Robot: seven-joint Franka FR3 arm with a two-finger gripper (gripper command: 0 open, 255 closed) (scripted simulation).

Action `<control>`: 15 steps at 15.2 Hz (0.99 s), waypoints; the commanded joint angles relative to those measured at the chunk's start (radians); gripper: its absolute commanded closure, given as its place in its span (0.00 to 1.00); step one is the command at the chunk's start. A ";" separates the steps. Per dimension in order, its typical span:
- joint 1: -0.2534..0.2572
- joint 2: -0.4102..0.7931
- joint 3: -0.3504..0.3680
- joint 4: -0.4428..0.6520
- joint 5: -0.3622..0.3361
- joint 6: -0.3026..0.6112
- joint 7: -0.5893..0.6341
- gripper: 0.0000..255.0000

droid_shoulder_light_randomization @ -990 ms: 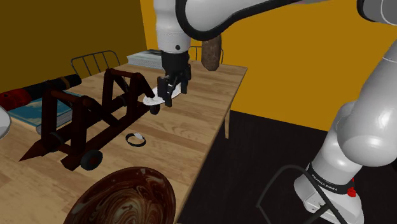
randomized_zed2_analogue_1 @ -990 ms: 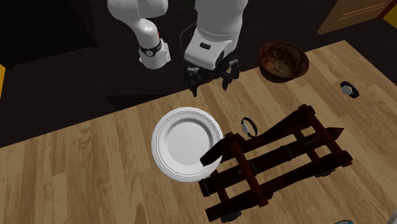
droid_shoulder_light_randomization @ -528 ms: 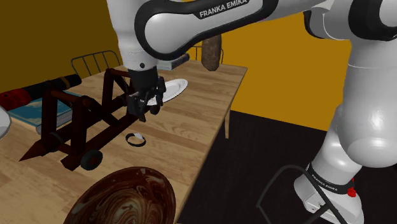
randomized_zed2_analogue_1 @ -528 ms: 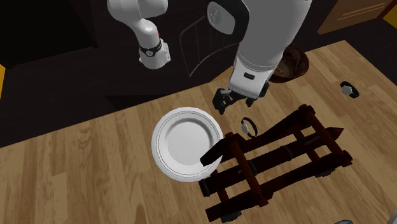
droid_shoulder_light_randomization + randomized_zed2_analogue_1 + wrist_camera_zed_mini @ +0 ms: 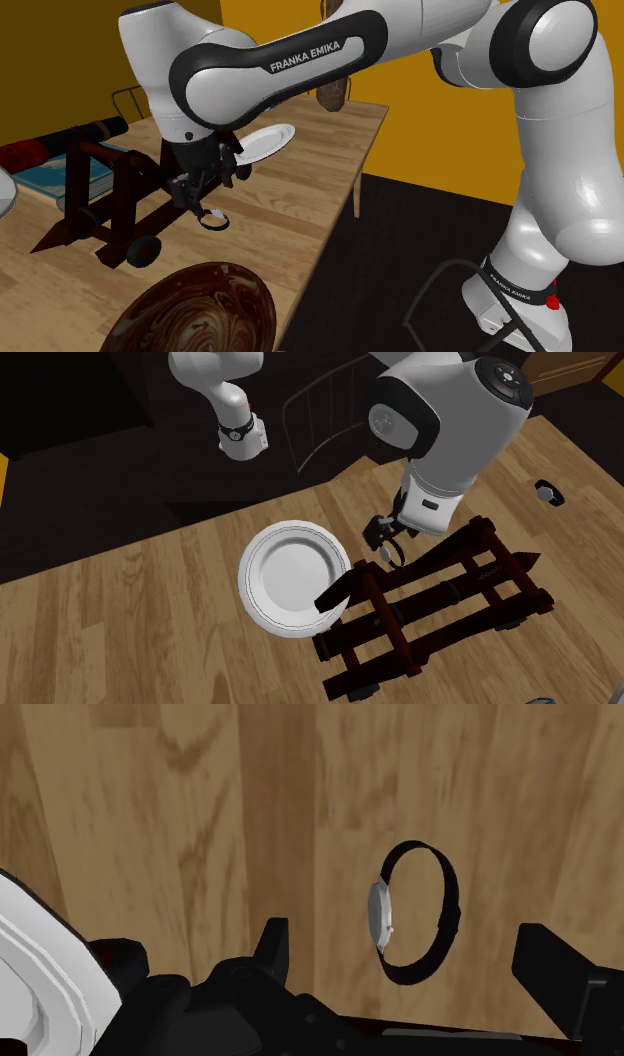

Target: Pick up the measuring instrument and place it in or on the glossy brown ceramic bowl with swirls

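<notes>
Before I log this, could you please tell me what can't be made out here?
Watch dial: edge-on in the wrist view, too small in the shoulder view.
Watch strap: partly behind the hand in the second exterior view.
Bowl: cut off by the shoulder view's bottom edge.

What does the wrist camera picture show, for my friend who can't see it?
A wristwatch with a black strap and grey face lies on its side on the wooden table, between the two black fingers of the open gripper, which do not touch it. The rim of a white plate curves in beside one finger.
</notes>
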 commanded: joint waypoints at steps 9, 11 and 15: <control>-0.006 0.010 -0.005 -0.045 -0.008 0.053 0.006 0.00; -0.006 0.010 -0.005 -0.045 -0.008 0.053 0.006 0.00; -0.006 0.010 -0.005 -0.045 -0.008 0.053 0.006 1.00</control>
